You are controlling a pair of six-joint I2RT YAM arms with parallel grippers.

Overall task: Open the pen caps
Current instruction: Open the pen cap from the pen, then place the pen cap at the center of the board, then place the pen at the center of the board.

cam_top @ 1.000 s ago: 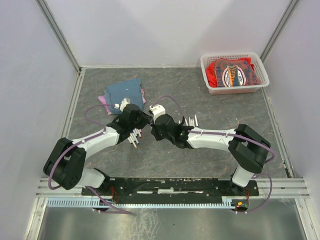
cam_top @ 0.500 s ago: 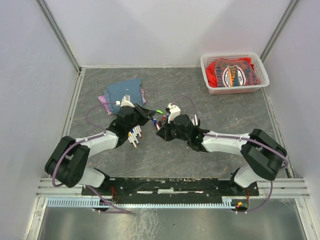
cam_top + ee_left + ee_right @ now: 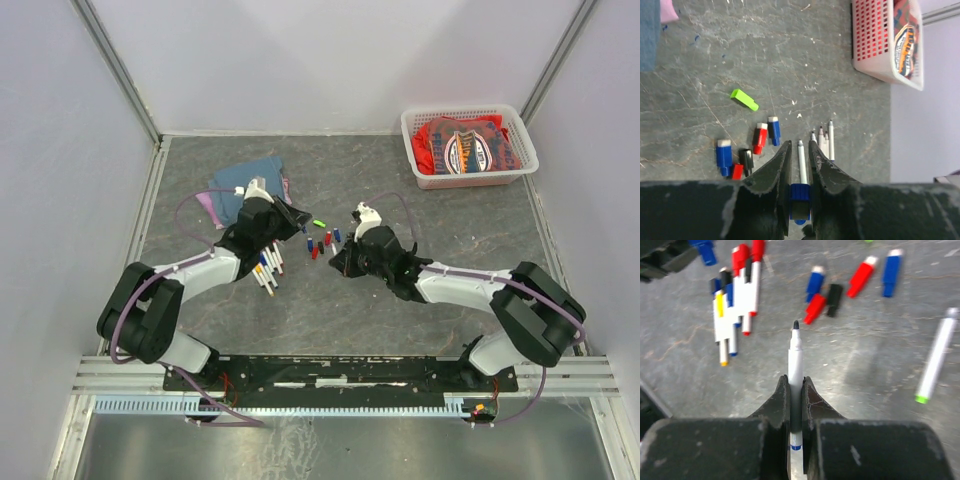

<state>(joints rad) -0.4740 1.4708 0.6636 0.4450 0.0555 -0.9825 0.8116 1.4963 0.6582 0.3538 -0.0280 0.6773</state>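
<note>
My left end effector (image 3: pixel 799 146) clenches a blue cap (image 3: pixel 800 197), my right end effector (image 3: pixel 794 381) grips a bare-tipped pen (image 3: pixel 795 355), 6 loose caps (image 3: pixel 760 137) lie on the surface (image 3: pixel 790 60), and a bunch of pens (image 3: pixel 735 295) looks still capped.

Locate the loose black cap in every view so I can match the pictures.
Top external: black cap almost exactly at picture centre.
Left wrist: black cap in the lower left.
Right wrist: black cap in the upper middle, slightly right of centre.
Shared landmark: the short red cap lies right beside it in all three.
</note>
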